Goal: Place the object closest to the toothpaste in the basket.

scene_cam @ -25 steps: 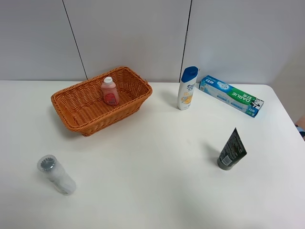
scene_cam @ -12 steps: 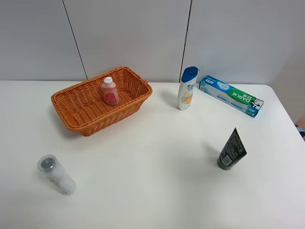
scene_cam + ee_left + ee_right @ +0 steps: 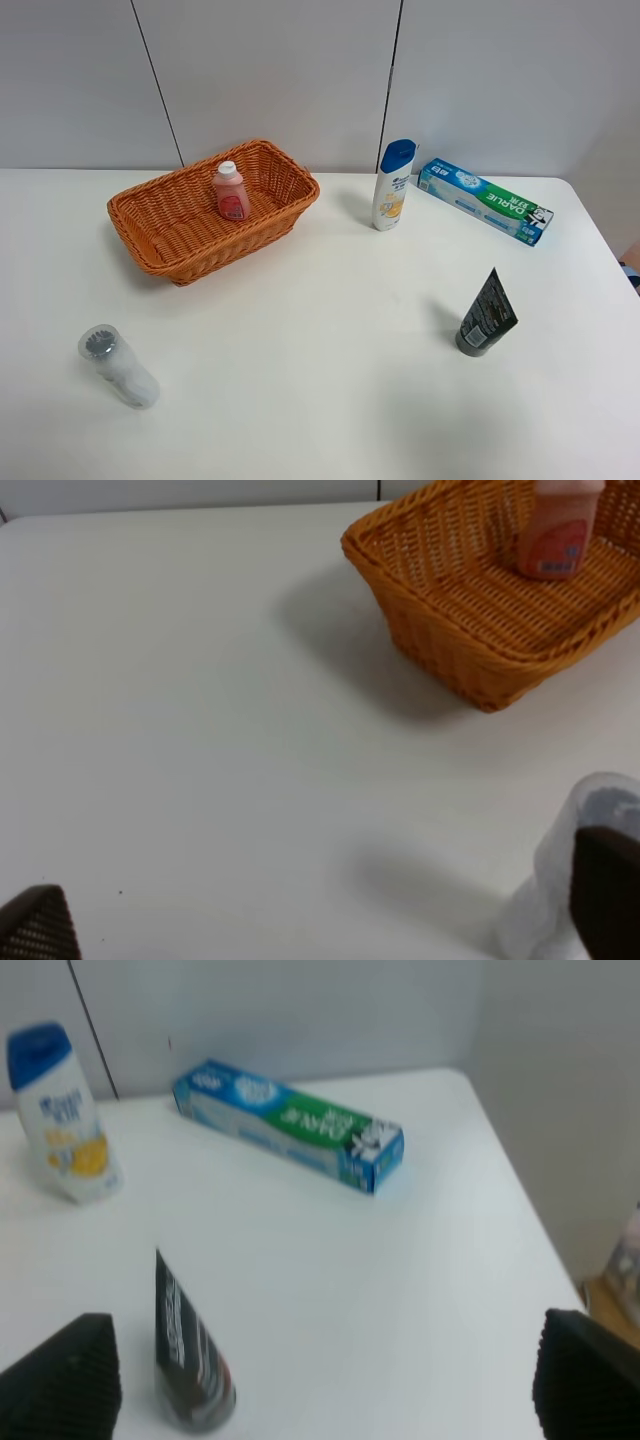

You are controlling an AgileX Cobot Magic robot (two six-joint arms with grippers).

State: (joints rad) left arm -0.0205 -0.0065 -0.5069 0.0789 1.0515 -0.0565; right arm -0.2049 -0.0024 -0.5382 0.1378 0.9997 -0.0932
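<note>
You're looking at a lab-style test bench, not a home. A plain white table (image 3: 320, 380) stands against bare grey wall panels (image 3: 270, 70) with dark seams. Bathroom goods are spread well apart like samples: a wicker basket (image 3: 165, 240) far left, a shampoo bottle (image 3: 392, 186) and toothpaste box (image 3: 485, 200) far right, a dark tube (image 3: 486, 315) nearer.

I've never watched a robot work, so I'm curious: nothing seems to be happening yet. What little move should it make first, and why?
Probably the right tool should reach toward the shampoo bottle. It stands upright right beside the toothpaste box, farther back than the black tube, and lies on that arm's side. The tool looks open and holds nothing, and the basket has room beside the pink bottle.
</note>
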